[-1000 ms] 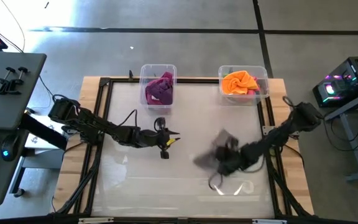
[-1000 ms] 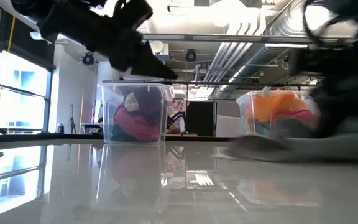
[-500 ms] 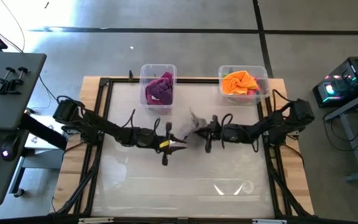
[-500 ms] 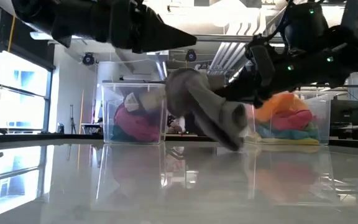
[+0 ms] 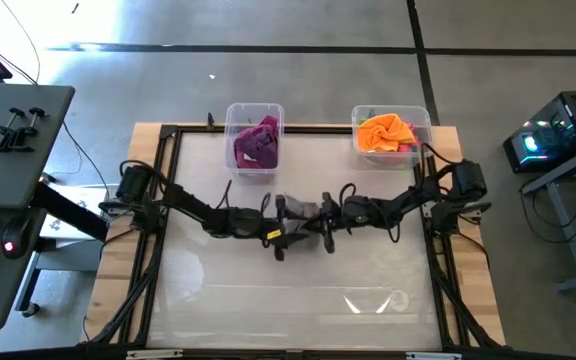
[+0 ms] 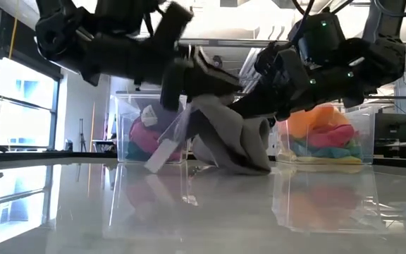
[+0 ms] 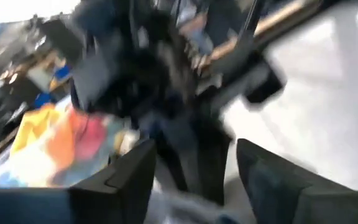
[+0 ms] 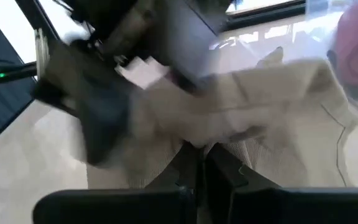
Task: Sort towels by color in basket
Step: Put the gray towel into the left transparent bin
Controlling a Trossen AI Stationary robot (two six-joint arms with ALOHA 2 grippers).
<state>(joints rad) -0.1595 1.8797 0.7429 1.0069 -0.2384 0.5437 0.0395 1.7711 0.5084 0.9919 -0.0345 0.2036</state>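
A grey towel hangs at the table's middle, between my two grippers. My right gripper comes in from the right and is shut on it. My left gripper comes in from the left and is open. Its fingers stand either side of the towel's upper part; whether they touch it I cannot tell. Magenta and purple towels lie in the left bin. Orange, pink and other towels fill the right bin. My right gripper pinches the grey towel's upper part between its two shut fingers, which come nearly level from the table's right. The cloth hangs slack below the fingers, and its lower end rests on the table.
Two clear bins stand at the far edge, the left bin and the right bin. A white tag hangs below my left gripper. A dark frame borders the glossy tabletop. Desks and a computer stand beyond the table's sides.
My right gripper has swung from the table's near right toward the middle, tipping up to nearly level, and has carried the grey towel off the table; the towel now hangs with only its lower end down. My left gripper has moved right toward the towel and has opened.
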